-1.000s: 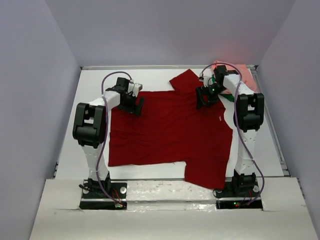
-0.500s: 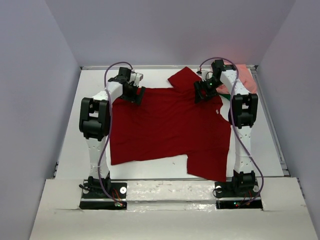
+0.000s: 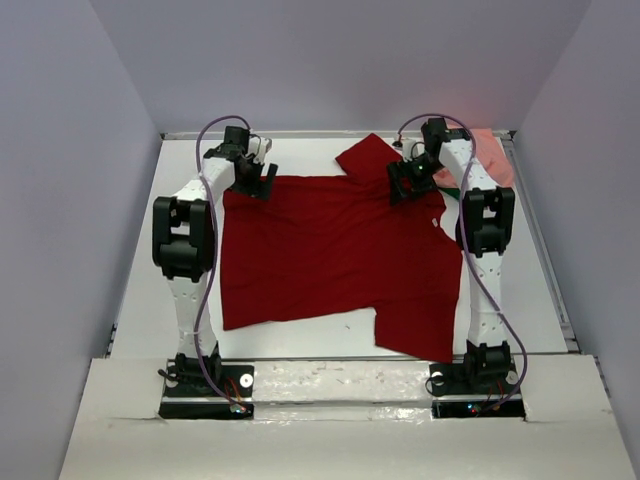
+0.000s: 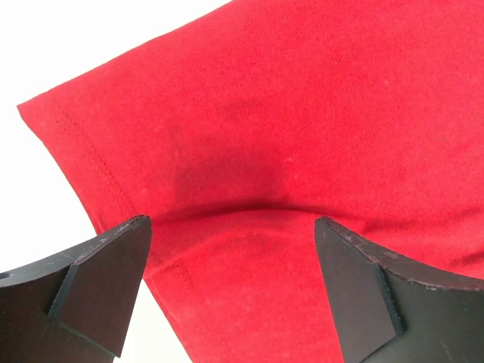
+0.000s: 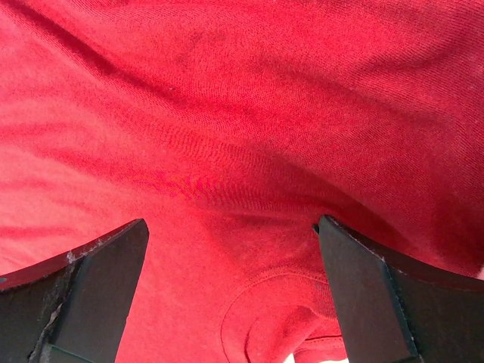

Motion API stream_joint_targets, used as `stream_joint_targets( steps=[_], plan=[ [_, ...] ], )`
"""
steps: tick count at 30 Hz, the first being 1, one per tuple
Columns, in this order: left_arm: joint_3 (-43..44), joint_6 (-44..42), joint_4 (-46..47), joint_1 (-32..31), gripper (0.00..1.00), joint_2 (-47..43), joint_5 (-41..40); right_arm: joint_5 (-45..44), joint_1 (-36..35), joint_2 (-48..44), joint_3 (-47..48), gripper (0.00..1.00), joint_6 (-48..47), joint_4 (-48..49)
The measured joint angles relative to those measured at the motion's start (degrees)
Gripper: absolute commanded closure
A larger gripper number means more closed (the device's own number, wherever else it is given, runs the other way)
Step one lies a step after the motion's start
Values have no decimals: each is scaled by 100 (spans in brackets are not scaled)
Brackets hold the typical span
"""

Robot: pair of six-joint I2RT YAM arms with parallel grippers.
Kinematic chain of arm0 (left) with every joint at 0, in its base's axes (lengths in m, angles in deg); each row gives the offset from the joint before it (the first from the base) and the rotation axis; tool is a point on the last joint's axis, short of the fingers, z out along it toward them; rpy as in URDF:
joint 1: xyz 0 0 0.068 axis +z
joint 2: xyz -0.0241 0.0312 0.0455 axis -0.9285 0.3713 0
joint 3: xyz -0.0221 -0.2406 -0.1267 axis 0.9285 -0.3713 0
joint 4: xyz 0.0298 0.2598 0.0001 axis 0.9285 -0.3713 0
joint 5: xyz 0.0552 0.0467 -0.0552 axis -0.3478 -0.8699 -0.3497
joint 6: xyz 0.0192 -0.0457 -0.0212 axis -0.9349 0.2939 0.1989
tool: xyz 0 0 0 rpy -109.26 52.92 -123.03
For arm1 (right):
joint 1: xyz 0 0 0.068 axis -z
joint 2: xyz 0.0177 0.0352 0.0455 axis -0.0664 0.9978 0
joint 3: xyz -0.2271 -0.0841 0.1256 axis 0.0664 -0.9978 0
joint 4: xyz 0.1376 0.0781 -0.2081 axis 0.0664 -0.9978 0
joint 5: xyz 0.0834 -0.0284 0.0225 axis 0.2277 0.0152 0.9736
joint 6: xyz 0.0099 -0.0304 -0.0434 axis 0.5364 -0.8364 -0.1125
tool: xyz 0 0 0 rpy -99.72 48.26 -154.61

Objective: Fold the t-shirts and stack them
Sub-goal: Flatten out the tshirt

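A dark red t-shirt [image 3: 340,250] lies spread flat on the white table [image 3: 190,150]. My left gripper [image 3: 254,180] is open over its far left corner. In the left wrist view the gripper [image 4: 231,223] has its jaws wide apart, with the hemmed cloth corner [image 4: 249,151] between and below them. My right gripper [image 3: 408,185] is open over the shirt's far right part, near a sleeve [image 3: 365,155]. In the right wrist view the gripper [image 5: 233,223] straddles bunched red cloth [image 5: 249,136] with a curved seam. A salmon pink shirt [image 3: 497,152] lies at the back right corner.
A sliver of green fabric [image 3: 446,184] shows beside the right arm, below the pink shirt. The table has raised edges at the back and right, and grey walls enclose it. Bare table shows left of the red shirt [image 3: 170,280].
Both grippers moved toward the back of the table, and the red shirt shifted back with them. The left gripper then went a little further back and left.
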Motion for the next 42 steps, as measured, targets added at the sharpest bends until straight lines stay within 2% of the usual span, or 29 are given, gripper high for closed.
stream_joint_targets(
  steps=[6, 13, 17, 20, 24, 28, 33, 42],
  plan=[
    [-208, 17, -291, 11, 1, -756, 166, -46, 0, -708, -861, 0, -76, -17],
    [-400, -7, -496, 7, 1, -2830, 352, -166, 0, -2938, -2011, 0, -160, 26],
    [-1115, -48, -490, -17, 1, -3871, 509, -153, 0, -4273, -2747, 0, -142, 149],
    [-1915, -52, -463, -87, 1, -4212, 629, -66, 0, -4621, -3233, 0, -111, 251],
    [-3075, -46, -452, -227, 1, -4236, 713, 13, 0, -4522, -4087, 0, -26, 326],
    [-3630, -46, -476, -315, 1, -4109, 820, 22, -2, -4242, -4614, 0, 22, 402],
    [-3626, -70, -293, -341, 1, -3748, 811, -9, -2, -3814, -4638, 0, 22, 601],
    [-3399, -79, 57, -420, 1, -2632, 723, -114, -2, -2157, -3748, 0, 28, 841]
  ],
)
